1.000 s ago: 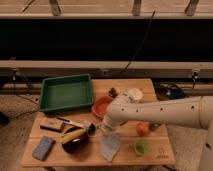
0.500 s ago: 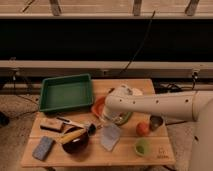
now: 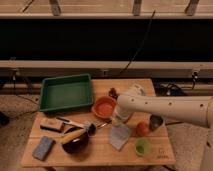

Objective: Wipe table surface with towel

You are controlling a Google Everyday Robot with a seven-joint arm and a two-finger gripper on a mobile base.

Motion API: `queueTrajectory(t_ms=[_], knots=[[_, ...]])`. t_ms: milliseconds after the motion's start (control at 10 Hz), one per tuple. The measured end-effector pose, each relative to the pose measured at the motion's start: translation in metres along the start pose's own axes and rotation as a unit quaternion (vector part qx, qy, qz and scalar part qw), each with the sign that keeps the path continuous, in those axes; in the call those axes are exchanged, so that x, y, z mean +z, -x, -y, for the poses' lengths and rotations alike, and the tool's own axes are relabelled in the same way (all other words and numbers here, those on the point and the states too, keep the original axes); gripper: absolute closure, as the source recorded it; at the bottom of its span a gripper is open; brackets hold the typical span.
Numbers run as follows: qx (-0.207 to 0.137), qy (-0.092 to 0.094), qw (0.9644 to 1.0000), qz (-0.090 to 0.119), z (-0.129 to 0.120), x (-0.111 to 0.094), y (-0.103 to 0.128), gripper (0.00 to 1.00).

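Observation:
The towel [image 3: 120,136], a small pale grey-blue cloth, lies on the light wooden table [image 3: 97,154] just in front of the orange bowl [image 3: 105,106]. Its upper edge runs up into my gripper [image 3: 120,119], which is shut on it. The white arm reaches in from the right, across the middle of the table, and hides the gripper's far side. The towel's lower part spreads flat on the planks, between the dark bowl [image 3: 75,141] and the green cup [image 3: 143,147].
A green tray [image 3: 66,92] fills the back left. A blue sponge [image 3: 43,148] and a wooden block [image 3: 51,125] lie front left, with a utensil [image 3: 75,122] nearby. An orange fruit [image 3: 142,129] and a grey cup [image 3: 156,121] stand right of the towel.
My gripper has dragged the towel to the right and a little toward the back of the table, and the arm has swung the same way.

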Motion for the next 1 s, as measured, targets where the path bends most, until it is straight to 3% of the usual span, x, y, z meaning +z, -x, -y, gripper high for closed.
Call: queueTrajectory(t_ms=[200, 500, 700, 1000], knots=[[0.012, -0.004, 0.9999, 0.01, 0.009, 0.009, 0.025, 1.0], [0.005, -0.014, 0.9998, 0.01, 0.033, 0.013, 0.032, 1.0], [-0.012, -0.021, 0.9997, 0.002, 0.052, 0.011, 0.013, 0.86], [-0.047, -0.021, 0.9986, -0.015, 0.073, 0.006, -0.032, 0.54]])
